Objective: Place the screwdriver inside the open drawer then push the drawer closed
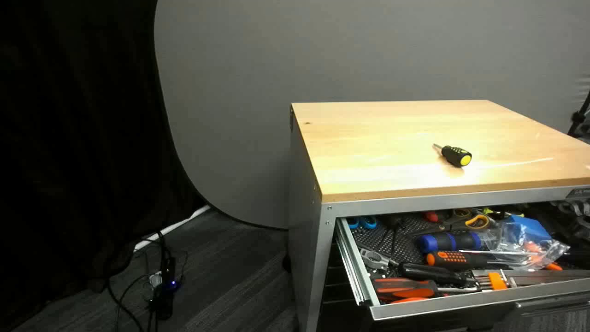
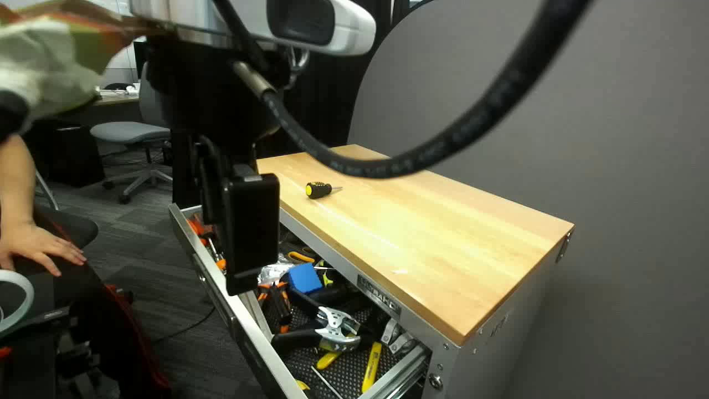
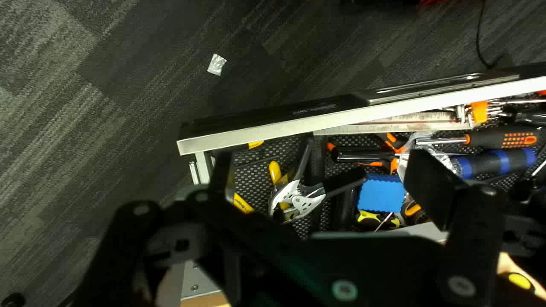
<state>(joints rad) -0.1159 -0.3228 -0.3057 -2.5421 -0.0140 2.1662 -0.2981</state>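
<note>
The stubby black and yellow screwdriver lies on the wooden cabinet top in both exterior views. Its yellow end shows at the lower right corner of the wrist view. The topmost grey metal drawer stands pulled out in both exterior views, and its front rim crosses the wrist view. My gripper is open, with nothing held between its fingers. In an exterior view the gripper points down in front of the cabinet, over the drawer, apart from the screwdriver.
The drawer holds much clutter: a metal spring clamp, a blue block, and orange-handled tools. The wooden top ends in an edge above the drawer. A thick black cable hangs from the arm. A person's hand is at the left.
</note>
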